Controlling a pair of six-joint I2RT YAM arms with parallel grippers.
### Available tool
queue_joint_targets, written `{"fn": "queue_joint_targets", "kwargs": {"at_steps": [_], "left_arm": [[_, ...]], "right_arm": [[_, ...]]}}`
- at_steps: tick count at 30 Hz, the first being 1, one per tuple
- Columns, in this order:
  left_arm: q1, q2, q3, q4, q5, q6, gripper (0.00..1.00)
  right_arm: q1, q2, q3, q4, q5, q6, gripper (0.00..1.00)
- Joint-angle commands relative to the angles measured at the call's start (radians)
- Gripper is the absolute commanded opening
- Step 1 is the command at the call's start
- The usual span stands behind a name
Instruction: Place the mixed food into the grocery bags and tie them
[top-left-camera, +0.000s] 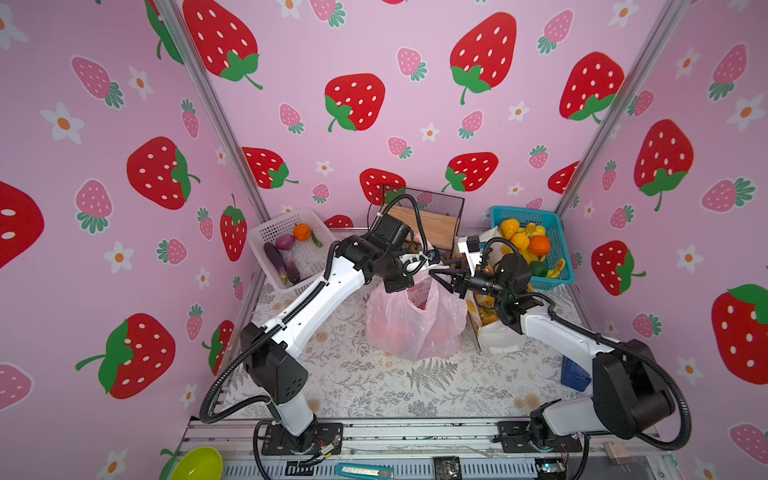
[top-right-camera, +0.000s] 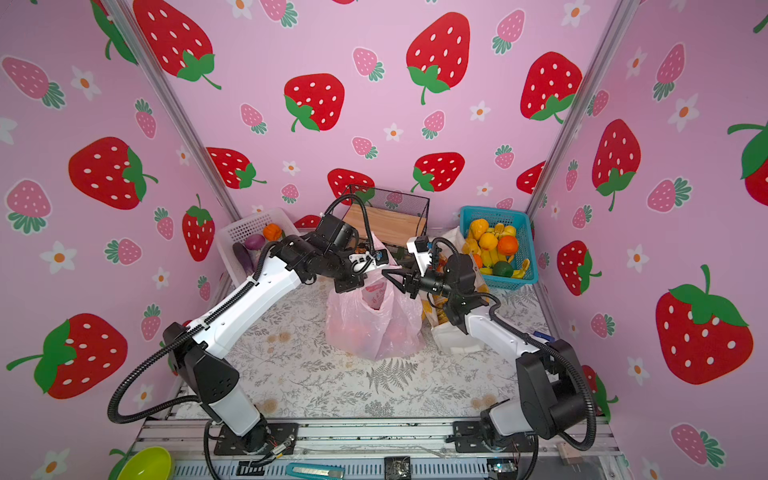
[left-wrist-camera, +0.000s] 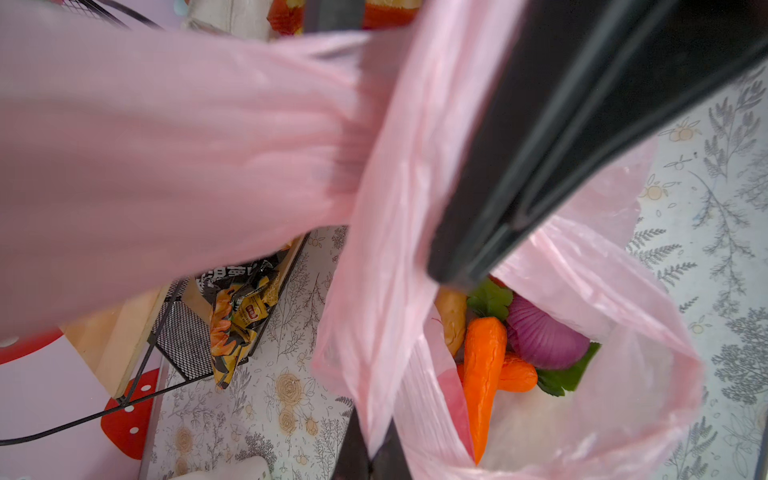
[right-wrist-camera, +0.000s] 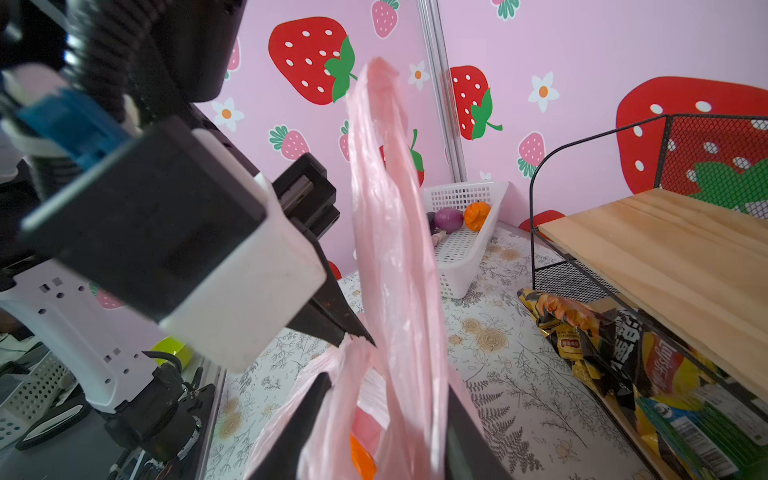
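The pink plastic grocery bag (top-left-camera: 415, 324) (top-right-camera: 374, 328) stands mid-table with its handles pulled upward. Inside it lie orange carrots (left-wrist-camera: 482, 374), a purple onion piece (left-wrist-camera: 544, 332) and green leaves. My left gripper (left-wrist-camera: 376, 453) (top-left-camera: 432, 257) is shut on one pink handle above the bag's mouth. My right gripper (right-wrist-camera: 384, 419) (top-left-camera: 442, 272) is open, its fingers standing either side of the other handle strip (right-wrist-camera: 390, 232), which rises upright. The white canvas tote (top-left-camera: 498, 332) sits just right of the pink bag. Crinkly snack packets (right-wrist-camera: 602, 345) (left-wrist-camera: 237, 316) lie under the shelf.
A black mesh shelf with a wooden board (top-left-camera: 428, 216) stands behind the bag. At the back left is a white lattice basket (top-left-camera: 270, 232) holding aubergines and an onion. A blue basket (top-left-camera: 557, 232) of fruit sits back right. A green bowl (top-left-camera: 197, 463) rests at the front rail.
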Motion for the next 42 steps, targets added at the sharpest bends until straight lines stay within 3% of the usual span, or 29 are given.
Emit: {"fn": "queue_joint_targets", "kwargs": {"at_steps": [1, 7, 9, 13, 16, 19, 22, 29, 34, 36, 40, 42], "left_arm": [[-0.003, -0.009, 0.022, -0.026, -0.011, 0.025, 0.00], [0.000, -0.022, 0.017, -0.024, -0.019, 0.015, 0.00], [0.012, -0.038, 0.009, -0.021, 0.004, -0.002, 0.00], [0.102, -0.128, -0.064, 0.017, 0.279, -0.093, 0.40], [0.178, -0.194, -0.147, 0.146, 0.543, -0.226, 0.60], [0.212, -0.214, -0.191, 0.340, 0.696, -0.395, 0.73], [0.216, -0.177, -0.166, 0.443, 0.771, -0.511, 0.76], [0.212, -0.053, -0.038, 0.497, 0.787, -0.656, 0.70], [0.211, -0.025, -0.031, 0.583, 0.796, -0.732, 0.62], [0.211, -0.019, -0.024, 0.590, 0.809, -0.740, 0.51], [0.214, -0.042, -0.051, 0.585, 0.818, -0.713, 0.10], [0.219, -0.079, -0.098, 0.595, 0.804, -0.688, 0.00]], "right_arm": [[0.011, 0.015, 0.017, 0.050, 0.001, 0.025, 0.33], [0.008, 0.005, 0.002, 0.027, 0.034, 0.002, 0.01], [0.003, -0.005, -0.009, 0.024, 0.037, -0.013, 0.00], [-0.009, -0.030, -0.026, 0.010, 0.021, -0.052, 0.00], [-0.004, -0.041, -0.029, 0.028, -0.029, -0.073, 0.00], [0.006, -0.050, -0.029, 0.027, -0.052, -0.108, 0.00], [0.010, -0.055, -0.029, 0.018, -0.057, -0.119, 0.00], [0.020, -0.067, -0.040, 0.011, -0.049, -0.120, 0.00], [0.025, -0.061, -0.041, 0.007, -0.046, -0.123, 0.00], [0.025, -0.062, -0.041, 0.003, -0.038, -0.122, 0.00], [0.024, -0.074, -0.038, -0.045, 0.036, -0.116, 0.00], [0.021, -0.081, -0.039, -0.062, 0.061, -0.107, 0.00]]}}
